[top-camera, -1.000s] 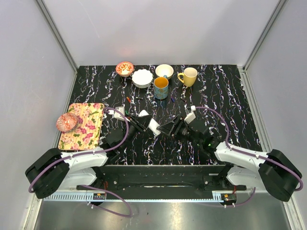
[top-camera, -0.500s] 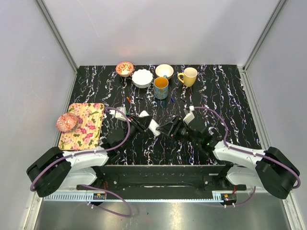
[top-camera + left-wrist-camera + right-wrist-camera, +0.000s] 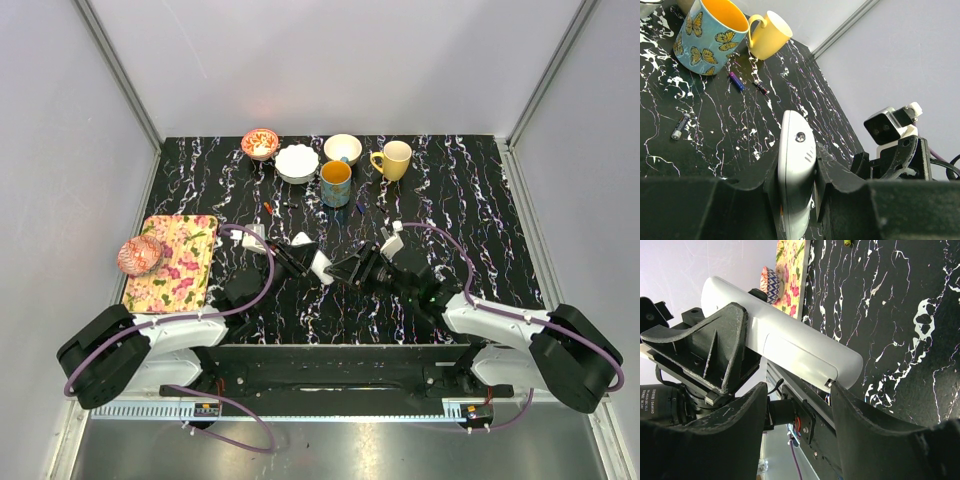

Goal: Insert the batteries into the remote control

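Remote (image 3: 790, 347) held up mid-table, left fingers (image 3: 832, 175) clamped on its broad faces. Long axis points at the right fingers (image 3: 715, 440), which are apart, its free end just ahead of them. Batteries (image 3: 680, 126) loose on table (image 3: 480, 200); right arm looks free to fetch.

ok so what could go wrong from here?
The left gripper pinches the remote control off the table by its broad faces; a push from the open right gripper at its end could twist it loose. The batteries lie loose near the butterfly mug, likely awkward to pinch there.
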You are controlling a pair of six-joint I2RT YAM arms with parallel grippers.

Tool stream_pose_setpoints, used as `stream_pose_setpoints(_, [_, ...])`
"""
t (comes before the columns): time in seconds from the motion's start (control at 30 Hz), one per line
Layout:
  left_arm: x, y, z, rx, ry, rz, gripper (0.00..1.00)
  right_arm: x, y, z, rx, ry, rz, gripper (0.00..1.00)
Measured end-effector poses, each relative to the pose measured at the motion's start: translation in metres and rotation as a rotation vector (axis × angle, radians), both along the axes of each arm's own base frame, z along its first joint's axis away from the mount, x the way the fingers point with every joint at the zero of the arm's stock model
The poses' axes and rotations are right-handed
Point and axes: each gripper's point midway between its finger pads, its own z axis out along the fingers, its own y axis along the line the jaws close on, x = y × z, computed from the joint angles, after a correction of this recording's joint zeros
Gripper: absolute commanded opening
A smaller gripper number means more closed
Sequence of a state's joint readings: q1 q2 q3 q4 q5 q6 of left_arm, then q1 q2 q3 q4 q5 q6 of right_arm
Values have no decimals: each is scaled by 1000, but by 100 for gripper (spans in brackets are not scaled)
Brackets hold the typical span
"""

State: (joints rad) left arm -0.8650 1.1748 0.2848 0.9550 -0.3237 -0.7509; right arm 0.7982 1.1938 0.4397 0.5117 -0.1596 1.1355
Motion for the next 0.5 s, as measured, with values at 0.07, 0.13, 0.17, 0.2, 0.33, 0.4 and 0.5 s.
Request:
stream_pose_setpoints(0.07, [0, 0, 0, 1, -1, 0, 0, 0, 0, 0, 1, 3, -1, 59])
stream_pose_setpoints(0.13, [0, 0, 0, 3, -1, 0, 0, 0, 0, 0, 1, 3, -1, 56])
stream_pose_setpoints(0.17, [0, 0, 0, 3, -2, -1, 0, 0, 0, 0, 2, 4, -1, 55])
stream_pose_setpoints(0.2, [-1, -1, 0, 4, -2, -1, 0, 0, 0, 0, 1, 4, -2, 54])
stream_pose_setpoints(0.33, [-1, -1, 0, 7, -6, -2, 0, 0, -1, -2, -6, 8, -4, 52])
stream_pose_setpoints(0.4, [-2, -2, 0, 11, -8, -3, 0, 0, -1, -3, -11, 11, -5, 52])
stream_pose_setpoints(0.5, [-3, -3, 0, 16, -11, -7, 0, -1, -3, -3, -18, 10, -3, 52])
